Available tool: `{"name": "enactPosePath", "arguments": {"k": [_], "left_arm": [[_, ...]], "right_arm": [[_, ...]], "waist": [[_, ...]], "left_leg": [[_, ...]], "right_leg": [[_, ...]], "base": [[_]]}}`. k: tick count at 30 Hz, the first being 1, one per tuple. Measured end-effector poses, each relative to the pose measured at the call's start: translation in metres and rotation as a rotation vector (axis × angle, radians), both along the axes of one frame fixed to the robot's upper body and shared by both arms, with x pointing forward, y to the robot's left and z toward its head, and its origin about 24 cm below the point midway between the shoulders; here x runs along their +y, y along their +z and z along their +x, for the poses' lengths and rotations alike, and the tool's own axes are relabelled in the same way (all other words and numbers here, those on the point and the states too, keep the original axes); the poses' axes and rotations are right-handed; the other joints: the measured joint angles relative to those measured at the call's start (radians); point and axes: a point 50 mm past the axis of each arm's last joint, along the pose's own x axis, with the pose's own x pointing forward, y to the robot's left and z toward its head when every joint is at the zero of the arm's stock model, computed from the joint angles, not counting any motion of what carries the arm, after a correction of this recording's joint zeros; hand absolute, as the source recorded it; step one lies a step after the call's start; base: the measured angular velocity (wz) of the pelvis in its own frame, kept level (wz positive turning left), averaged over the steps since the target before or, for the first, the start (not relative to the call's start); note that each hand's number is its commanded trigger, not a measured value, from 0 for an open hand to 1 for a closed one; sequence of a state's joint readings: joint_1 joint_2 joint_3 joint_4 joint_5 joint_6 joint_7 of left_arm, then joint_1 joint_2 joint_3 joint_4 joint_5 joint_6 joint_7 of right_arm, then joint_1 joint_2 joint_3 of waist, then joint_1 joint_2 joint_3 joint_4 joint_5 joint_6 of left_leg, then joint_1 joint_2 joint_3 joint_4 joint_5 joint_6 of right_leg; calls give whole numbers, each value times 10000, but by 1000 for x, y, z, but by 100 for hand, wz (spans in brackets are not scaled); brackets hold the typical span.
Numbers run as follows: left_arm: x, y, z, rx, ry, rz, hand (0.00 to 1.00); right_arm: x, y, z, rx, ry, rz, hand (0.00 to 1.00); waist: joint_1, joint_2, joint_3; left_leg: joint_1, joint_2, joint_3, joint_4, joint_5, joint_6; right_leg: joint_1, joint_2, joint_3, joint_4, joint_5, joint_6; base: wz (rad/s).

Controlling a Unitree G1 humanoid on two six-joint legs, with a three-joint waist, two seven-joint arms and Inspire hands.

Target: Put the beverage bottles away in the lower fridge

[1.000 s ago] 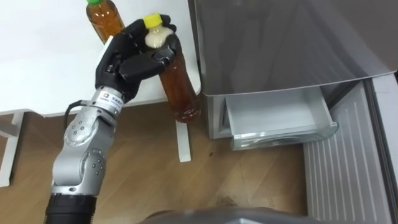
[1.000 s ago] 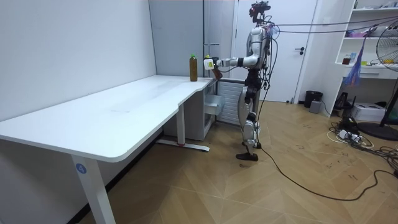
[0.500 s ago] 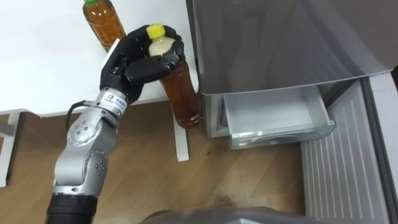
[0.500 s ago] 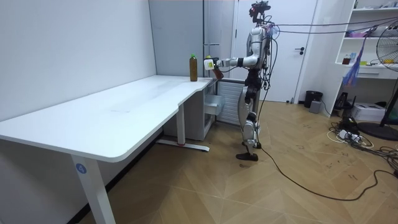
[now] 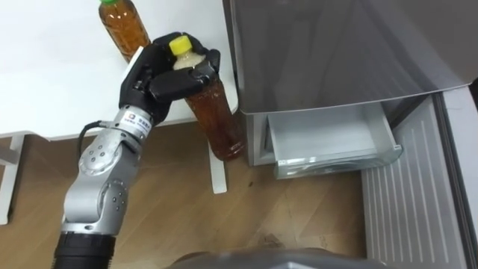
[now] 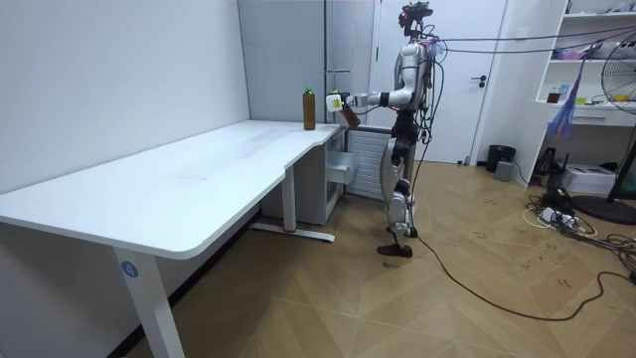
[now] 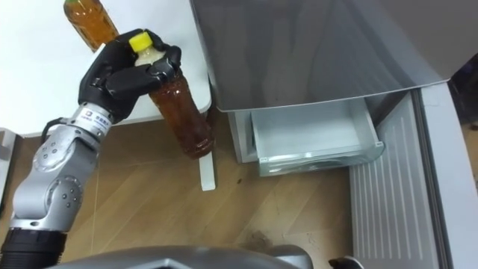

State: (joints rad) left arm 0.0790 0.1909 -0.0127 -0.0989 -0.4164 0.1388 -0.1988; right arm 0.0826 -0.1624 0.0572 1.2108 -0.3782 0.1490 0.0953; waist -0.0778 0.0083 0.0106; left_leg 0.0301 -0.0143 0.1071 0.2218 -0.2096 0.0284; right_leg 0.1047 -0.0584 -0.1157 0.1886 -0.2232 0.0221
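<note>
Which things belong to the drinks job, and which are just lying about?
Job: yellow-capped amber drink bottle in the left robot hand; green-capped amber bottle on the white table; open lower drawer of the grey fridge.
Lying about: dark bin, black fan.

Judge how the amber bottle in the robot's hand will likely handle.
Looking full of liquid, the held bottle is probably heavy. Gripped high by the left hand, it hangs tilted and may swing. Round and smooth, it could slip.
</note>
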Motion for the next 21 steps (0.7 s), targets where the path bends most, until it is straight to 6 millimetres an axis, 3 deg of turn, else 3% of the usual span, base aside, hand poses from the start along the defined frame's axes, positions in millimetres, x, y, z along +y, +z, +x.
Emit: {"name": "enactPosePath", "arguments": {"k": [7, 13, 21], "left_arm": [[-10, 7, 0, -338, -452, 140, 100], [-22, 12, -1, -821, -703, -231, 100], [-25, -4, -2, -146, -623, -431, 100]], "right_arm": [[-2, 3, 14, -718, -96, -170, 0], [-4, 5, 24, -1040, 86, -253, 0], [0, 15, 56, -2383, 636, -35, 0]], "waist": [[36, -20, 11], [498, -10, 5], [611, -1, 10]], "left_leg": [[-211, -11, -126, 72, 3, -5], [-138, -4, -120, 92, 6, -9], [-56, -3, -211, 84, 20, -31]], "right_leg": [[-86, -18, -214, -11, 7, -1], [-45, -24, -302, -20, 8, -1], [99, -37, -567, -30, 9, -3]], "base": [[8], [-2], [4]]}}
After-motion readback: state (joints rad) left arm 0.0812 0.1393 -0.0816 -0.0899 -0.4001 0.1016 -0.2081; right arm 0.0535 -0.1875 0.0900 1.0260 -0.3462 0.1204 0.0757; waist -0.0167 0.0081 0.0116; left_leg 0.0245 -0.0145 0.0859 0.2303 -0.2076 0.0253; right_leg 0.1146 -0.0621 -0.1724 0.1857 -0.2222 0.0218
